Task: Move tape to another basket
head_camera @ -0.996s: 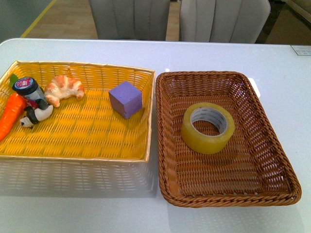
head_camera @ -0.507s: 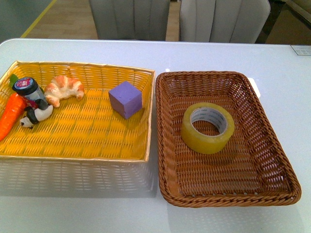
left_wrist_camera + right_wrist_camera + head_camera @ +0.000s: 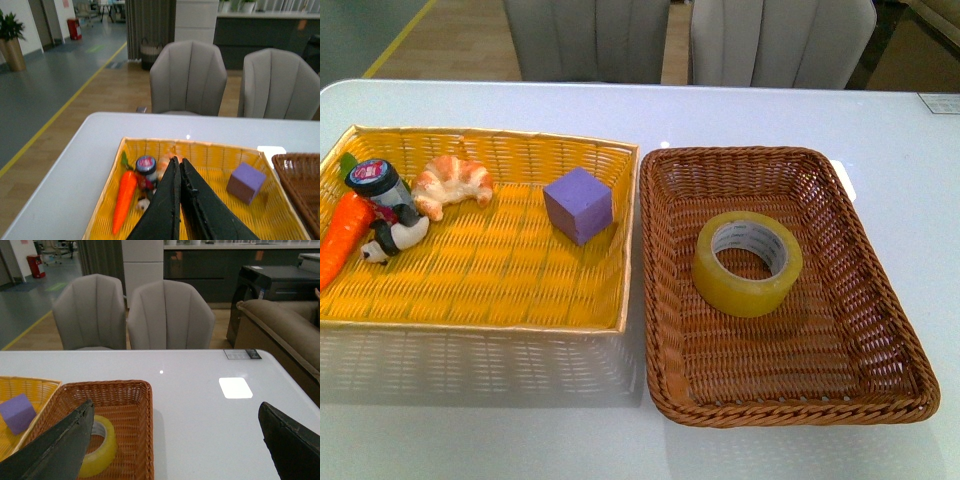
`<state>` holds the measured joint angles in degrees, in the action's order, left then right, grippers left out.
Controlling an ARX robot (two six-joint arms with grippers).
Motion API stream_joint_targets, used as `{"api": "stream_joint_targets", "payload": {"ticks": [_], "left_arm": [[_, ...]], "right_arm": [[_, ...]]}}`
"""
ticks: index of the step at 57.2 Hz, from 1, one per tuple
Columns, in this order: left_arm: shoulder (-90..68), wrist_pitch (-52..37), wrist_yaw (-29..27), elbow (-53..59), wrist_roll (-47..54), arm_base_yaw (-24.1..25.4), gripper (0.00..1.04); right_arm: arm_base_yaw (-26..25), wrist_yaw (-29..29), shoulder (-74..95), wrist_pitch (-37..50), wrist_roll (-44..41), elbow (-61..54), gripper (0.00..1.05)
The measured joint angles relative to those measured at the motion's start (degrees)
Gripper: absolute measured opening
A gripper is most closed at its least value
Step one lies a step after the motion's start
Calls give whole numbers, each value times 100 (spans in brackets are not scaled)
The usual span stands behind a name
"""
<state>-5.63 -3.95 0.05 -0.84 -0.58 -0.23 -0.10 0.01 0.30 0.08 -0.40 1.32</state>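
The tape [image 3: 748, 263] lay flat on its side inside the brown basket [image 3: 670, 200], roughly in that basket's middle and slightly toward its far end, touching only the woven floor and clear of every wall. The yellow basket [image 3: 480, 137] stood just beside the brown basket, their long rims almost meeting, and it held a purple cube [image 3: 579, 205] nearest the brown basket, with a croissant [image 3: 452, 181], a small jar [image 3: 377, 181], a little figure [image 3: 396, 237] and a carrot [image 3: 342, 240] farther off. Neither arm showed in the front view, so the reach had not begun. The right gripper [image 3: 175, 440] stood wide open and empty, above the tabletop [image 3: 200, 390] beside the brown basket, and seemed the better placed for the pick: it should descend straight over the roll, one finger into the white core and one outside the wall, or span the whole roll, then lift clear of the braided rim before crossing to the bare weave beyond the cube. The left gripper [image 3: 179, 200] had its fingers [image 3: 170, 200] pressed together, holding nothing, short of the yellow basket. From the wrist views the fingertips themselves were in sight, and the jar's label was probably too small to read.
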Motion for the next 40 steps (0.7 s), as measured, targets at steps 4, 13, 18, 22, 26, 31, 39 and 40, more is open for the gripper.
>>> {"api": "stream_joint_targets", "payload": {"ticks": [4,13,18,22,26,31,39,40], "left_arm": [[420,356,-2,0,0,0,2],[470,396,-7,0,0,2,2],[474,396,-7,0,2,2,2],[474,396,-7,0,0,2,2],[474,396,-7,0,0,2,6],[474,396,-7,0,0,2,23],[474,396,-7,0,0,2,55],[474,396,-7,0,0,2,60]], "right_arm": [[0,0,0,0,0,0,96],[0,0,0,0,2,0,96],[0,0,-2,0,0,0,96],[0,2,-2,0,0,0,96],[0,0,0,0,0,0,96],[0,0,-2,0,0,0,96],[0,0,-2,0,0,0,96],[0,0,-2,0,0,0,96]]}}
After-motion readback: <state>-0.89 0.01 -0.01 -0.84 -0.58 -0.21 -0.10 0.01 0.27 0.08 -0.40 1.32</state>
